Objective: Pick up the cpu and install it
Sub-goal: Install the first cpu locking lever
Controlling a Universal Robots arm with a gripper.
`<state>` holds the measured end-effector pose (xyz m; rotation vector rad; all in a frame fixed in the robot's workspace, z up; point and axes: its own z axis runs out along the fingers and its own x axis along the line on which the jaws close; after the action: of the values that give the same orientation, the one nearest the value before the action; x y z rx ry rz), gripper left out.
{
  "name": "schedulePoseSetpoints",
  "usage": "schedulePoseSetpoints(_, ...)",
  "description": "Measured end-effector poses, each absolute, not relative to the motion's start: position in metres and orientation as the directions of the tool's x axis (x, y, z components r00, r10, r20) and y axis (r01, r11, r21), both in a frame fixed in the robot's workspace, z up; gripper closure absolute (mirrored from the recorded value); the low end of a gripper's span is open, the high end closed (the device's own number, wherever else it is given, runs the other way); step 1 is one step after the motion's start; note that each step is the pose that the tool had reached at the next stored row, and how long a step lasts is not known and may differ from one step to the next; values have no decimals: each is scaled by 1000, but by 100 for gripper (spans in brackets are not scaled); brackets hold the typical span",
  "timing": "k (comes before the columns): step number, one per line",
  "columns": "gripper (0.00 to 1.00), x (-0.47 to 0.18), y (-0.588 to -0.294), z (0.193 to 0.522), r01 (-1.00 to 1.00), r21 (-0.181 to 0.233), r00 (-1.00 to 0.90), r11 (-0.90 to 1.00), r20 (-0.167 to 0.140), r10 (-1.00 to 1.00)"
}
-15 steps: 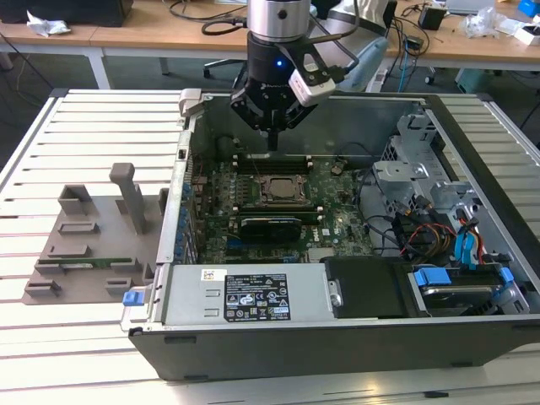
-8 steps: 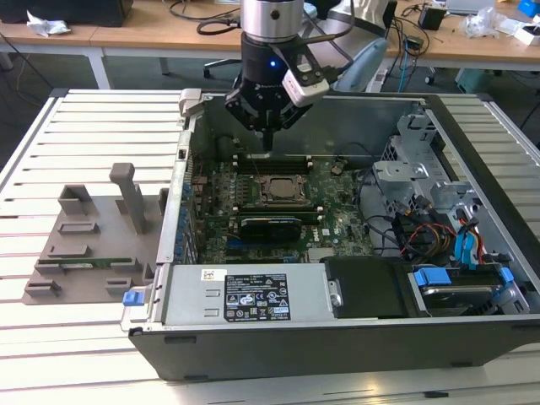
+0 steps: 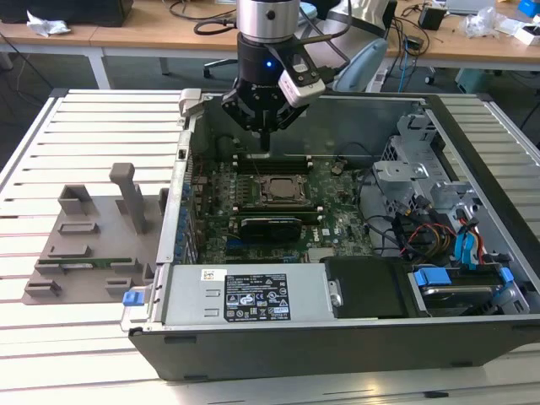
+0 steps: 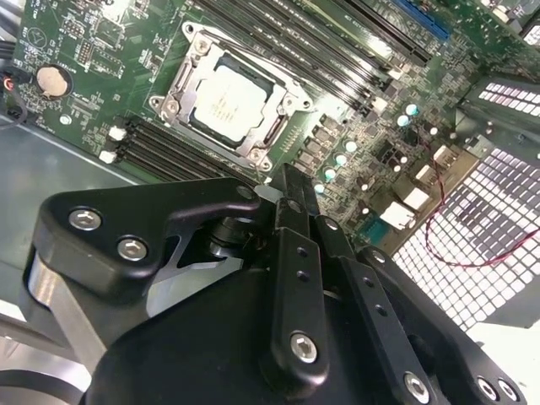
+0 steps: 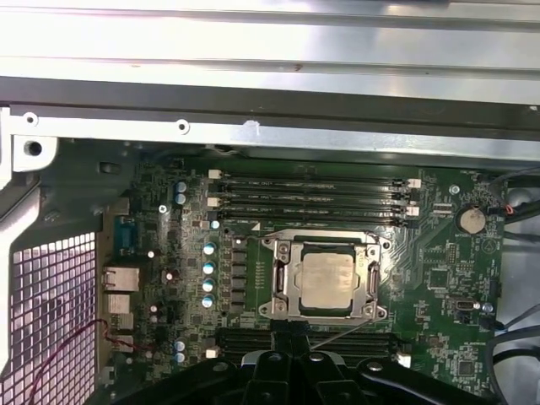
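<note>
Already the cpu [image 5: 327,279] sits in the socket [image 5: 325,274] on the motherboard [image 5: 439,278], frame unlatched. My gripper [image 3: 264,145] hangs above, closed and empty. A large downward drift would press the fingertips onto the chip and could bend the socket pins.

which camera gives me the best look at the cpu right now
The first wrist view: the cpu faces the camera squarely, seated in its socket. The second wrist view shows it at an angle, above the end effector. The exterior view shows it small.
</note>
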<state>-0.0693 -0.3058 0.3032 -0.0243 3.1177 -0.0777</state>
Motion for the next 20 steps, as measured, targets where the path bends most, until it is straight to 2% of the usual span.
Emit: schedulePoseSetpoints(20, 89, -86, -303, 299, -15, -50, -1000, 999, -22, -16)
